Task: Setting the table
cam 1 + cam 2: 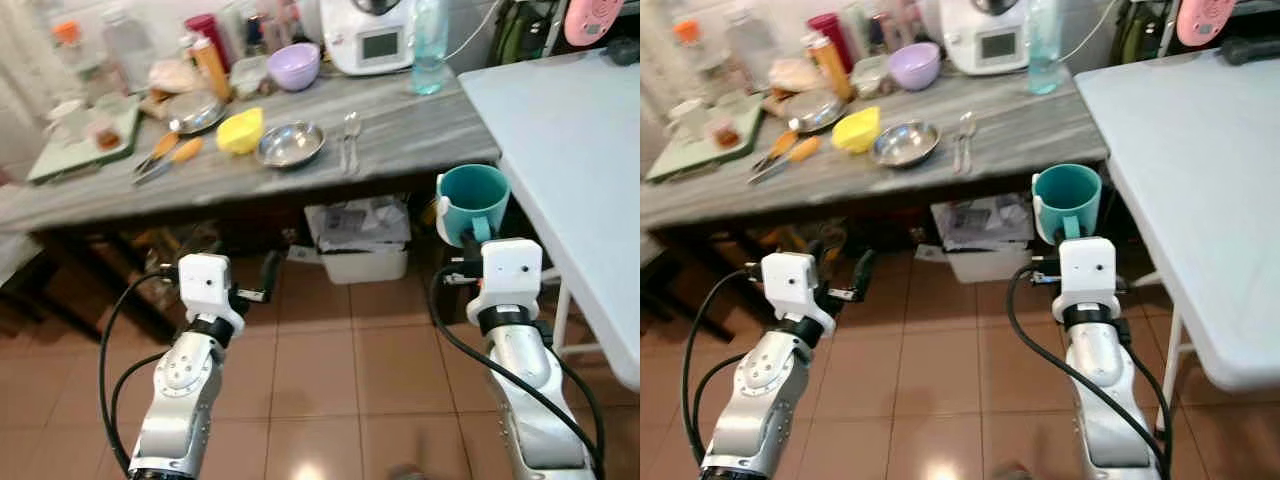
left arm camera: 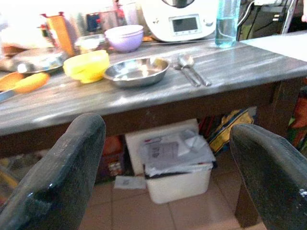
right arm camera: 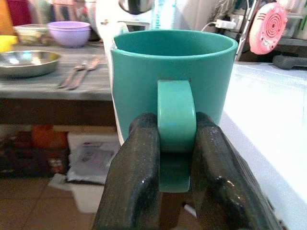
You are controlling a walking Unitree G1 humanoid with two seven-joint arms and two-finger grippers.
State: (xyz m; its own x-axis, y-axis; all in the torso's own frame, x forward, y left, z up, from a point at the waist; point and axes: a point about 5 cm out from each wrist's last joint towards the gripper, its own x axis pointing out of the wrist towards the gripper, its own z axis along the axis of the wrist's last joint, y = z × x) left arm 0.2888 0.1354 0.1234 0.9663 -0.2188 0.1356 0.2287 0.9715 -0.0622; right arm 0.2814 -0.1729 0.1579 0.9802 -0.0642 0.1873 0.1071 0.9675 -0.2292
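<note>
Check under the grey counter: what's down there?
Under the grey counter: a white bin stuffed with papers, standing on the tile floor. Left of it lies dark clutter, too shadowed to identify.

A mug (image 1: 472, 203) is held upright by its handle in the right gripper (image 1: 470, 238), in the gap between the long counter (image 1: 420, 125) ahead and the table (image 1: 570, 150) on the right. On the counter, a steel bowl (image 1: 290, 144) is set between a small bowl (image 1: 241, 131) to its left and two spoons (image 1: 349, 138) to its right. A bin (image 1: 362, 240) is placed on the floor beneath.
</note>
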